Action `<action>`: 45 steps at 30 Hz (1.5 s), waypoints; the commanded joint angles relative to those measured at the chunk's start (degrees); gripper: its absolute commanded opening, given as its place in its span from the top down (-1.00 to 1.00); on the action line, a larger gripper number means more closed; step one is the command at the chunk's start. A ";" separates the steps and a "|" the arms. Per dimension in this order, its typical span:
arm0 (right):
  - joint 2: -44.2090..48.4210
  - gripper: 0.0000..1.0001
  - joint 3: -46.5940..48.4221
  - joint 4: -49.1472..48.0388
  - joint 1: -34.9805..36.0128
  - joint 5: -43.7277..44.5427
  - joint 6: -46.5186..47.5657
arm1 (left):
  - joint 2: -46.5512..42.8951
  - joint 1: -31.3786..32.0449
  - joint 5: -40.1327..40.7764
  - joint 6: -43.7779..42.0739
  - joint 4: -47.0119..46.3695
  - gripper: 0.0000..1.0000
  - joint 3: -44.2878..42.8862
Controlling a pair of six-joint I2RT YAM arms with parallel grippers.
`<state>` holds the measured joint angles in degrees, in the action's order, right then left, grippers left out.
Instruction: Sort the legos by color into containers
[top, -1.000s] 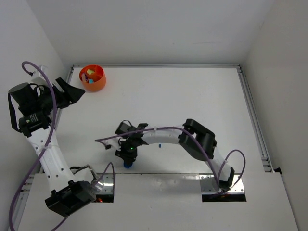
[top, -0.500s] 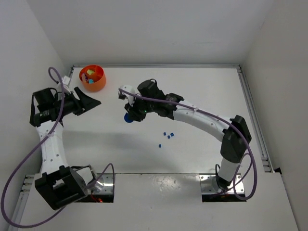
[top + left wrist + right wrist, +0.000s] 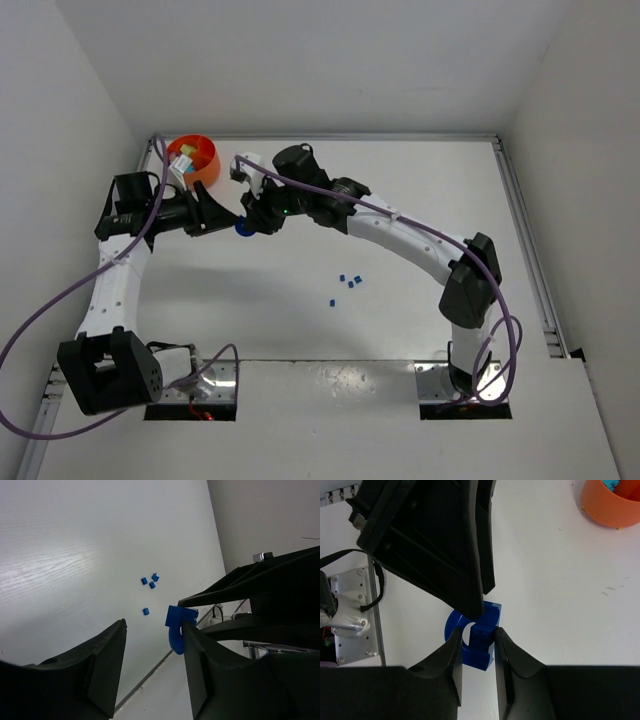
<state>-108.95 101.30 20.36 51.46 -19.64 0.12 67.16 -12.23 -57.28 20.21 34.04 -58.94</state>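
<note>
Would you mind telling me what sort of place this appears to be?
Probably a robotics lab test cell: a left arm and right arm bolted to a white table, plain white walls around it, an orange bowl and loose blue legos.

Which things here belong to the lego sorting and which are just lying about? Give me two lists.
For the job:
orange bowl
pieces in the bowl
big blue piece, gripped in the right hand
small blue bits loose on the table
left hand, open beside the big piece

Just there:
purple cables
metal rail along the table edge
base plates
</note>
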 commanded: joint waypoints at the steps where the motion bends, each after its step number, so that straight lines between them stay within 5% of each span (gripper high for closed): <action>1: -0.13 1.00 1.89 -1.38 -0.31 -0.93 -0.91 | 0.43 1.51 -1.52 -0.34 -2.05 -0.06 -2.06; 7: -0.13 1.00 3.02 -0.85 0.31 -1.46 -0.91 | 1.05 2.56 -3.81 1.67 -4.68 0.04 -1.44; 11: -0.74 1.00 3.03 -0.85 0.83 -1.46 -0.91 | 1.05 2.56 -4.34 1.68 -5.21 0.54 -0.83; 17: -0.74 0.96 3.03 -0.85 0.31 0.03 -0.91 | 0.34 2.56 -3.81 2.21 -5.74 0.97 -0.30; 21: 1.02 -0.12 3.03 0.73 -0.74 0.65 1.11 | 2.97 2.56 1.01 0.02 -3.55 1.00 -5.91; 22: 1.89 -0.21 3.64 1.78 -0.75 0.65 1.98 | 4.03 2.56 3.03 -0.95 -2.41 1.00 -7.58; 26: 4.70 -0.28 3.65 3.55 -3.20 3.98 3.40 | 11.13 2.56 14.36 -5.70 2.52 1.00 -19.95; 34: 9.01 -0.30 -7.23 2.84 -7.16 9.09 5.24 | 24.06 7.74 55.98 -6.23 1.99 1.00 -41.67; 45: 8.93 -0.30 -11.20 1.79 -9.98 7.95 5.24 | 52.27 18.29 89.34 -5.87 4.63 1.00 -69.02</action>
<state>-100.92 90.52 24.43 41.93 -11.92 4.93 116.29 3.84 19.05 15.38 37.26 -123.37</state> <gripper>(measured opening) 0.647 0.056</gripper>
